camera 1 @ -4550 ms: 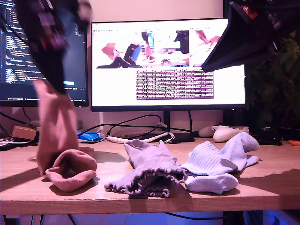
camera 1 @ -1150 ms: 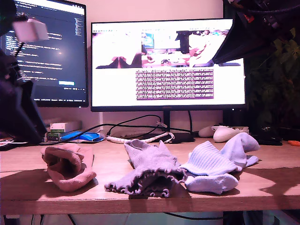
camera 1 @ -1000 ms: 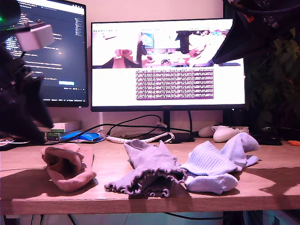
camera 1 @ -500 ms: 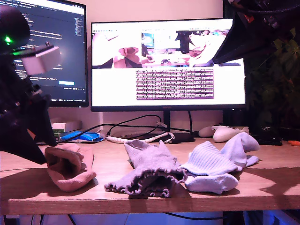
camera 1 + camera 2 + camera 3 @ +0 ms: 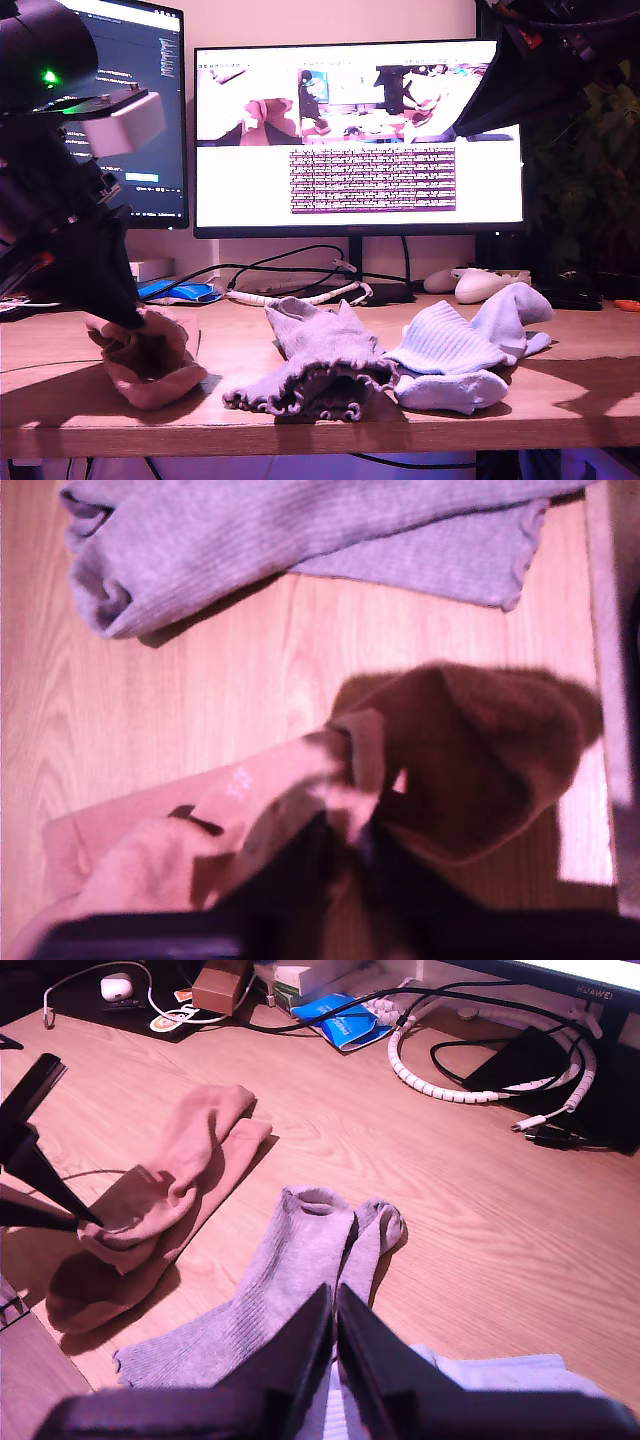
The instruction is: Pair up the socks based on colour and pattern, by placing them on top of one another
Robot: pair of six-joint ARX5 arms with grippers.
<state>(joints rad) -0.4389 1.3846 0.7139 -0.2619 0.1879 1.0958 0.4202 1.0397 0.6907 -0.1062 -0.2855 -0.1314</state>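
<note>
1. At the exterior view's left you see my first gripper down at the wooden desk, its dark fingers drawn together on a fold of the salmon-pink socks. In the first wrist view the jaws meet with a pinch of pink cuff between them.
2. The salmon-pink socks lie as one bunched heap near the desk's front edge; in the second wrist view they stretch one partly over the other, with the first gripper's fingertips touching their near end.
3. Next, toward the exterior view's middle, the grey-lilac socks lie together, frilly cuffs at the front edge and toes pointing back toward the monitor. They are apart from the pink heap, with bare wood between.
4. Behind them a white coiled cable runs along the desk under the monitor.
5. Just beside the grey-lilac pair, touching it, you find the pale blue-white socks, one lying over the other.
6. At the exterior view's upper right an arm hangs high above the desk. My second gripper looks down from there over the grey-lilac socks; its jaws are together with nothing between them.
</note>
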